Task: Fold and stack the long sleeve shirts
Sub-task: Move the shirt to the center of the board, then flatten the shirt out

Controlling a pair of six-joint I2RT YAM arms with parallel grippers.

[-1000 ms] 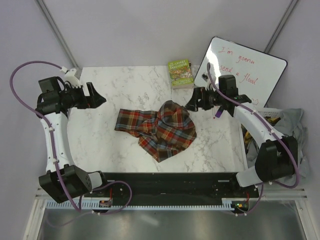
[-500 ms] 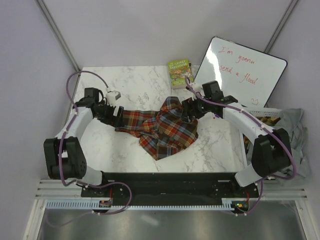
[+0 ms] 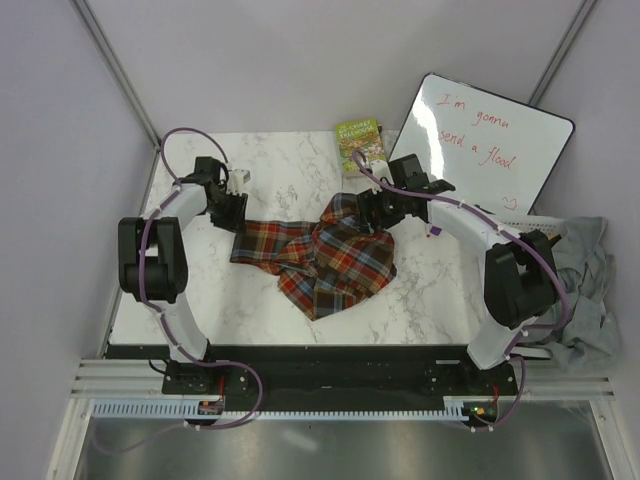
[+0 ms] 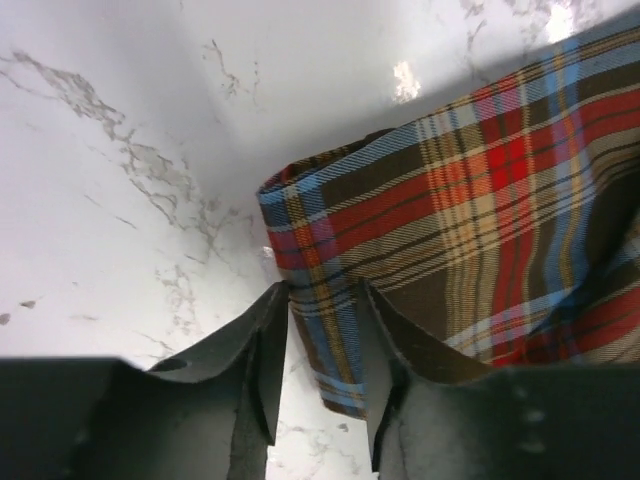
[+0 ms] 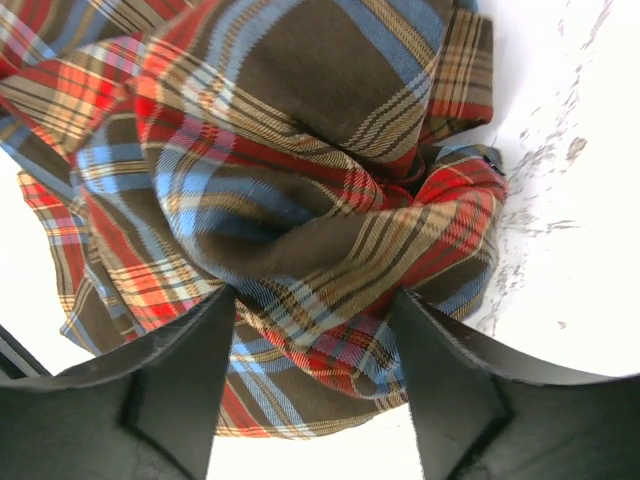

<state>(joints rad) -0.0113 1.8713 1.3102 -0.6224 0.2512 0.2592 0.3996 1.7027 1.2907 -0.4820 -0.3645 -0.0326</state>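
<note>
One long sleeve shirt (image 3: pixel 325 255), plaid flannel in red-orange, brown and blue, lies crumpled mid-table. My left gripper (image 3: pixel 232 212) is down at the shirt's left end. In the left wrist view a folded plaid edge (image 4: pixel 330 330) runs between the fingers (image 4: pixel 262 350), whose jaws stand narrow with a strip of table showing beside the cloth. My right gripper (image 3: pixel 371 214) is at the shirt's upper right. Its jaws stand wide, straddling a bunched fold (image 5: pixel 320 250) of the plaid with the right gripper (image 5: pixel 315 345) open around it.
A green book (image 3: pixel 361 146) lies at the table's back edge beside a leaning whiteboard (image 3: pixel 483 140) with red writing. Off the table's right side sits a heap of grey cloth (image 3: pixel 588 285). The marble table (image 3: pixel 200 290) has bare surface to the left of and in front of the shirt.
Both arms came down onto the shirt's left end and upper right. Both pairs of jaws have narrowed, the left more.
</note>
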